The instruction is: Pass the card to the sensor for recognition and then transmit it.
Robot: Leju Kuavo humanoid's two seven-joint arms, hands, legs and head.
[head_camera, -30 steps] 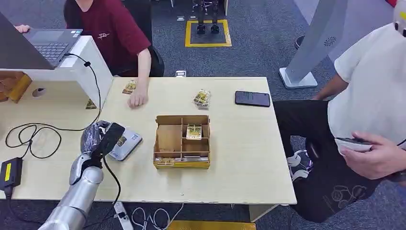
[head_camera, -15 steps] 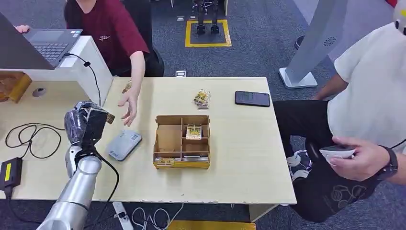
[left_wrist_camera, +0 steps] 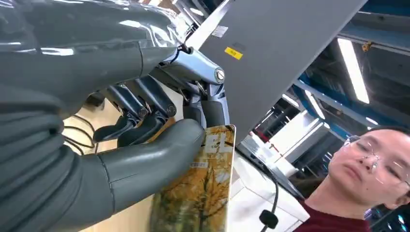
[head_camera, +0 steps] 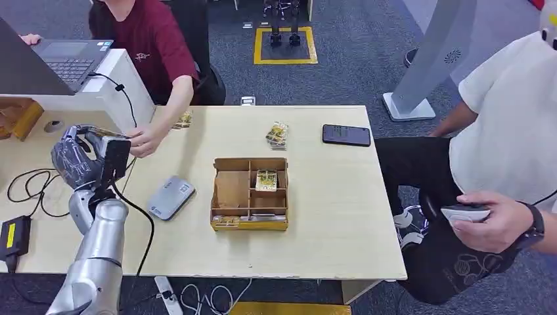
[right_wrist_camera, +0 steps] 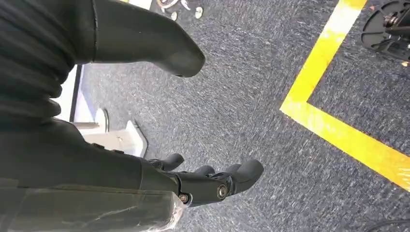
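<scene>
Left robot hand (left_wrist_camera: 159,140) pinching autumn-tree card (left_wrist_camera: 203,193), print unreadable, right robot hand (right_wrist_camera: 208,183) spread

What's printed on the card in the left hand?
Yellow autumn trees on the card, clearest in the left wrist view.

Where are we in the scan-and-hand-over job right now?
The scan cannot be confirmed from this moment: the grey sensor pad lies alone on the table. In hand: the left hand holds the yellow tree-print card raised at the table's left end, and the maroon-shirted person's hand is at it. Left: release the card. The right hand hangs over the floor, holding nothing.
</scene>
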